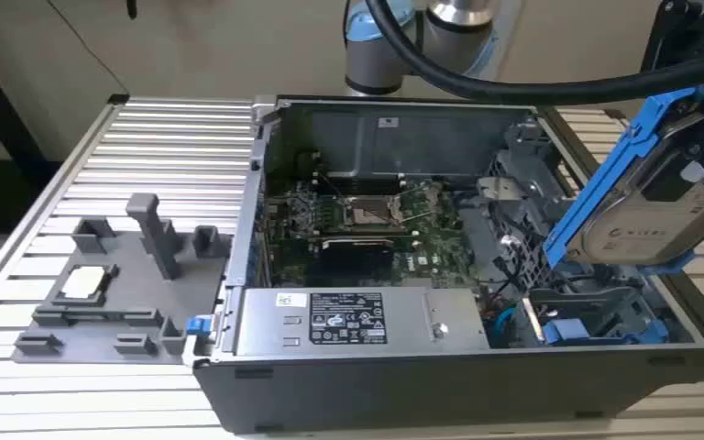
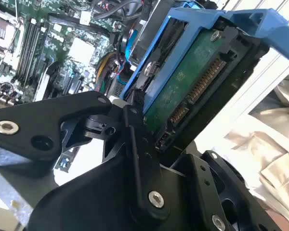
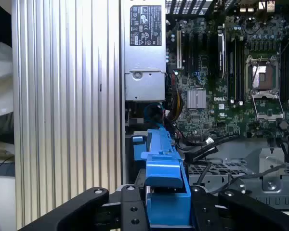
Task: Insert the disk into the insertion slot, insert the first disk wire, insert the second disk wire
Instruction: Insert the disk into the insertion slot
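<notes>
Gripper [image 3: 166,209] clamps the disk [image 1: 652,211] (tilted, blue-framed) above the insertion slot [image 1: 597,316].

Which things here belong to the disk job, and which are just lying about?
In the job: disk, clamped in the gripper; insertion slot in the drive cage.
Lying about: power-supply box, motherboard, processor socket, grey plastic fixture on the slatted table.

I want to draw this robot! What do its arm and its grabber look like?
The arm is made of round silver-grey tubes with light blue caps at the joints. A thick black cable runs along it. The gripper is black, built of flat angular bars pinned together with shiny silver screws.
</notes>
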Robot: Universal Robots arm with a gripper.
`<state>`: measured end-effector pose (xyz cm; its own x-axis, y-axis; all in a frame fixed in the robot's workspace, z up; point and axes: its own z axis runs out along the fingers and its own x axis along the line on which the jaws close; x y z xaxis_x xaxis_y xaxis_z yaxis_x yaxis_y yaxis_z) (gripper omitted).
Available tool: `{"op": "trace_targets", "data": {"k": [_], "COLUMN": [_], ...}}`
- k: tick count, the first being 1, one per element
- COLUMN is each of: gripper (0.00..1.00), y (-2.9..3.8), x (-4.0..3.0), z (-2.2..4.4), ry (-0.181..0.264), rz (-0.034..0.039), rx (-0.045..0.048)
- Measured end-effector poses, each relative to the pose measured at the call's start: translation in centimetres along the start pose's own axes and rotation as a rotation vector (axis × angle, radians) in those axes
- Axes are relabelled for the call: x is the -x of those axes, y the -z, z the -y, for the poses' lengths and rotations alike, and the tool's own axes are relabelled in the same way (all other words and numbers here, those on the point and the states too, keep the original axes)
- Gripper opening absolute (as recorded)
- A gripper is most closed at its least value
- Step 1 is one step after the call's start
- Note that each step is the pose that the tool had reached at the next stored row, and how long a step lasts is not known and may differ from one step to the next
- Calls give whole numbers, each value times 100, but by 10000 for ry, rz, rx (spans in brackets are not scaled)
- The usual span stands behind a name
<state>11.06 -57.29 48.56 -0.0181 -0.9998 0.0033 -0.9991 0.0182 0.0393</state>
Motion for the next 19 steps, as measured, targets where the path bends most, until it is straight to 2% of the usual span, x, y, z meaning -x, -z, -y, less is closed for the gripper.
{"op": "trace_targets", "data": {"k": [7, 19], "gripper": [33, 33], "y": [-7, -89], "x": [0, 0], "z": [0, 4], "ry": [0, 0], "rz": [0, 0], "rx": [0, 0]}}
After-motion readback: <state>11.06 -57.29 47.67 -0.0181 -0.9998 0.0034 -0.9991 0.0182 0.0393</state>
